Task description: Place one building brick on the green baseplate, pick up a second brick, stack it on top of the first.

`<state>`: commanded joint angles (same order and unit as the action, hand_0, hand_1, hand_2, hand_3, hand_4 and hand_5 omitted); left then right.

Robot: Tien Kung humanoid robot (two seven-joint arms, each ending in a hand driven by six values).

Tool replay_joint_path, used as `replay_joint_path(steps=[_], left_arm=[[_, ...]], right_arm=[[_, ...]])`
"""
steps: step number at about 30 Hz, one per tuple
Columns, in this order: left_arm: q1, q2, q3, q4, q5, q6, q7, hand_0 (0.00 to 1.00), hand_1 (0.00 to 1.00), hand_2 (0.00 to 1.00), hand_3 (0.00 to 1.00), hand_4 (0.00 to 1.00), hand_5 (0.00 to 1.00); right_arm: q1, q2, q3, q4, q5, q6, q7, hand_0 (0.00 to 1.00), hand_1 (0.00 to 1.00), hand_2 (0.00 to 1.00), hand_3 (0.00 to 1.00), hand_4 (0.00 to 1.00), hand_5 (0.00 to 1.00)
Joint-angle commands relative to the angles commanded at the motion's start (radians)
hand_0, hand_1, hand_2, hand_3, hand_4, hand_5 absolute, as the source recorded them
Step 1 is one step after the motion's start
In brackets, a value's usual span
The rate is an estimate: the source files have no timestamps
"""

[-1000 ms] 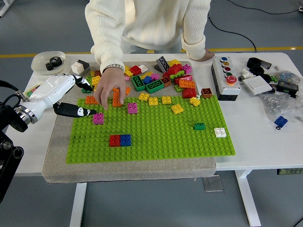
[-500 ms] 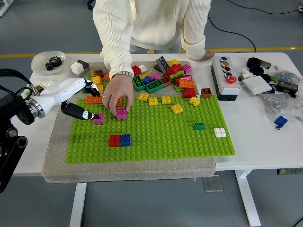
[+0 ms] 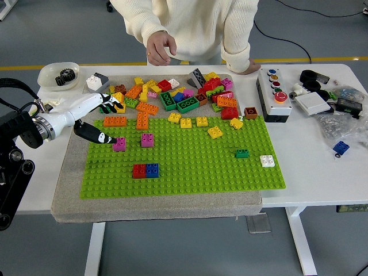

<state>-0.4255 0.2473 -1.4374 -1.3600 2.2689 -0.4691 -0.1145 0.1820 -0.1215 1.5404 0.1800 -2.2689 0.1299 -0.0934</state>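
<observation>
We start at the small magenta plastic brick (image 3: 119,144) seated near the left edge of the flat green studded baseplate (image 3: 190,167). Our left hand (image 3: 102,122), white-shelled with dark fingers, comes in from the left; one dark finger (image 3: 99,137) reaches down so its tip touches that brick's left side, apparently to steady or pinch it. The other fingers are spread above, over the loose bricks, and hold nothing, so we judge the hand not yet closed on the brick. Our right arm is out of view.

Just to the right, well apart from our fingertip, a second pink square brick (image 3: 148,140) sits on the baseplate, placed within easy reach as a likely partner for stacking. Nearer the front edge, a red and blue pair of bricks (image 3: 146,170) stands joined side by side. The heap of mixed coloured bricks (image 3: 184,95) lies along the far edge on the grey fabric mat (image 3: 72,190).

At the far side, a person in a cream sweater holds one hand (image 3: 160,47) raised clear of the table, and the other hand rests on the tabletop.
</observation>
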Motion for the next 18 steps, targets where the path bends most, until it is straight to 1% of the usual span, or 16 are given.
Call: replay_joint_path(steps=[5,6,10,11,12,17,18], left_arm=[[-0.012,-0.013,0.012,0.026,0.0,-0.004,0.007,0.734,0.655,0.681,0.734,0.998,0.165],[-0.019,-0.019,0.016,0.037,0.0,-0.01,0.01,0.707,0.643,0.615,0.699,0.998,0.189],[-0.036,-0.032,0.028,0.058,0.0,-0.027,0.017,0.707,0.643,0.615,0.699,0.998,0.189],[-0.045,-0.039,0.033,0.072,0.0,-0.035,0.019,0.707,0.643,0.615,0.699,0.998,0.189],[-0.052,-0.045,0.036,0.082,0.0,-0.044,0.02,0.7,0.635,0.592,0.694,0.998,0.193],[-0.075,-0.06,0.048,0.111,0.0,-0.061,0.023,0.7,0.635,0.592,0.694,0.998,0.193],[-0.078,-0.063,0.049,0.116,0.0,-0.061,0.024,0.697,0.634,0.586,0.671,0.998,0.178]], right_arm=[[0.002,-0.001,-0.003,0.0,0.0,0.0,0.001,0.741,0.642,0.715,0.6,0.829,0.408],[0.001,-0.001,-0.002,0.0,0.0,0.0,0.001,0.741,0.646,0.715,0.601,0.829,0.408],[0.0,-0.002,0.0,0.0,0.0,0.001,0.0,0.741,0.646,0.715,0.601,0.829,0.408],[0.0,-0.002,0.0,0.0,0.0,0.001,0.0,0.741,0.646,0.715,0.601,0.829,0.408],[0.001,-0.002,0.0,0.0,0.0,0.001,0.0,0.742,0.644,0.715,0.6,0.83,0.408],[0.002,-0.002,0.001,0.0,0.0,0.001,-0.001,0.742,0.644,0.715,0.6,0.83,0.408],[0.001,-0.002,0.001,0.0,0.0,0.001,-0.001,0.741,0.644,0.715,0.6,0.829,0.407]])
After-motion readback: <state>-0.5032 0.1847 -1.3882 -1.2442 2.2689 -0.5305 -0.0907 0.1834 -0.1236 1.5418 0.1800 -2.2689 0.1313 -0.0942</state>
